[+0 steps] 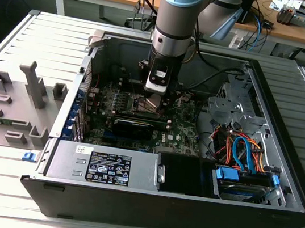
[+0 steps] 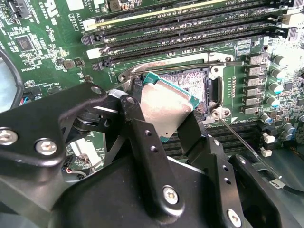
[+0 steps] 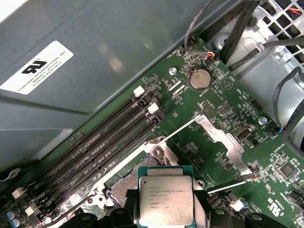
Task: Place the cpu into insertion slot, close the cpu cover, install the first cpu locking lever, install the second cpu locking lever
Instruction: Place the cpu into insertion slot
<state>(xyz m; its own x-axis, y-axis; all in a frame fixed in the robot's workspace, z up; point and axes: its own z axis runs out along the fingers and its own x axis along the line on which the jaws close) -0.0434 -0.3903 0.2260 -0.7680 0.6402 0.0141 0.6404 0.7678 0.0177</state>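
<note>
My gripper is shut on the cpu, a small square chip with a silvery top and green edge, pinched between two black fingers. The chip hangs tilted just over the insertion slot, a dark socket in a silver frame on the green board. In the first wrist view the cpu hides part of the insertion slot. The cpu cover stands open beside the socket, with a thin lever raised near it. In the exterior view the gripper hangs inside the open computer case.
Long black memory slots run beside the socket, and capacitors stand at its other side. A grey power supply and coloured cables fill the case's near side. A grey fixture lies on the exterior view's left.
</note>
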